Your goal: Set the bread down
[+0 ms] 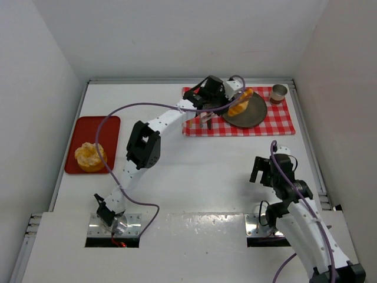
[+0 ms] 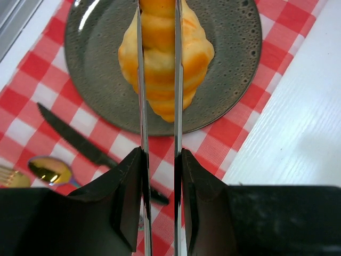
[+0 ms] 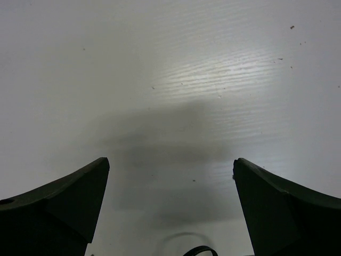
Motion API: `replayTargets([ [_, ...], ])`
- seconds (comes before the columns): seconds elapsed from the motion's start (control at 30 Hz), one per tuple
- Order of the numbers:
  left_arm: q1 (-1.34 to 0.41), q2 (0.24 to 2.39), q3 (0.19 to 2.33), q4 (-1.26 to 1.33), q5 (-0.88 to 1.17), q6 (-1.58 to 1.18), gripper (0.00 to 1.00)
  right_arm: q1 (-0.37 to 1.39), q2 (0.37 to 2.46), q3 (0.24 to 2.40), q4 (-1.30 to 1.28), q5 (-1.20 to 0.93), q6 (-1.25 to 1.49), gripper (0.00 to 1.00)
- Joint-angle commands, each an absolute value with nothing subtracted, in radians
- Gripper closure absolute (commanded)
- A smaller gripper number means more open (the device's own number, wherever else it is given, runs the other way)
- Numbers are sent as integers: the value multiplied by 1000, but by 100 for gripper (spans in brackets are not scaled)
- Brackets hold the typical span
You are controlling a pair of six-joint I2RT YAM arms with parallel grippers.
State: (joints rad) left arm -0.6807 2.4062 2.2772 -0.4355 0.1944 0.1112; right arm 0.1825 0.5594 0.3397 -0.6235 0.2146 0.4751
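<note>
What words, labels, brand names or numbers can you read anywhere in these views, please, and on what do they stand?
None. The croissant, grey plate, checked cloth, cup, red tray and bun carry no lettering.

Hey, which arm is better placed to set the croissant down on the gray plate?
Left. The left hand is shut on tongs holding the croissant directly over the plate; the right hand hangs open above the table, well away from the checkered cloth.

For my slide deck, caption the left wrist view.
Left end effector grips tongs holding the croissant over the grey plate on the checked cloth.
</note>
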Motion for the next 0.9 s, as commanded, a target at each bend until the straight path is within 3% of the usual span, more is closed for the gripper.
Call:
replayTargets([
  [0.0,-698,2411,2338,-319,149,110,82,178,526,328,-678,255,486,1],
  [0.47,-707,2454,2319,-259,9,198,70,178,545,319,-664,281,462,0],
  [0.6,-707,2454,2299,-259,28,198,59,179,563,330,-658,281,453,0],
  [0.73,-707,2454,2290,-259,28,198,41,178,581,336,-655,282,446,0],
  [0.87,-698,2454,2290,-259,28,180,35,178,588,336,-641,281,448,0],
])
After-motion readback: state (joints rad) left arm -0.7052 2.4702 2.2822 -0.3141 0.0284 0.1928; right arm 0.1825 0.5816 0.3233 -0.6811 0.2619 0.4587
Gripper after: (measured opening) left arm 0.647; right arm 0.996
